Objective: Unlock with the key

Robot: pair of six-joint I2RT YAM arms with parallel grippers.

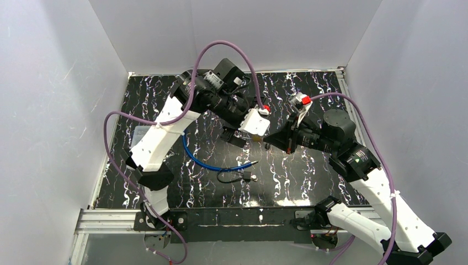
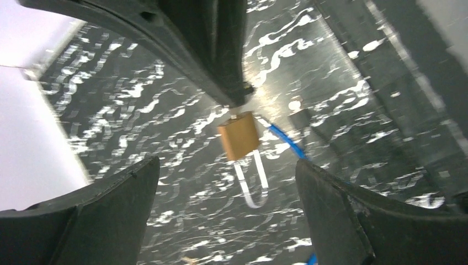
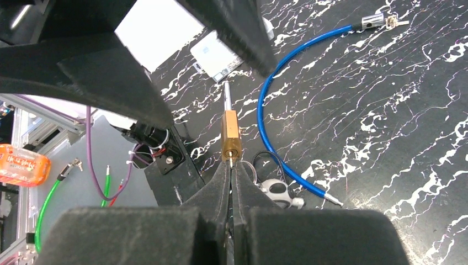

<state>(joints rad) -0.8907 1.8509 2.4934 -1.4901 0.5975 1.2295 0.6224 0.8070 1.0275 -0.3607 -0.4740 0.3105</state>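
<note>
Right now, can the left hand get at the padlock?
Probably yes. The left hand is open and lined up on the padlock, nothing between. The right hand is shut on the key at one end, leaving body and shackle exposed.

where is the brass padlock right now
In the top view the brass padlock is off the table near its centre, on the key pinched by the right end effector, facing the open left end effector.
</note>
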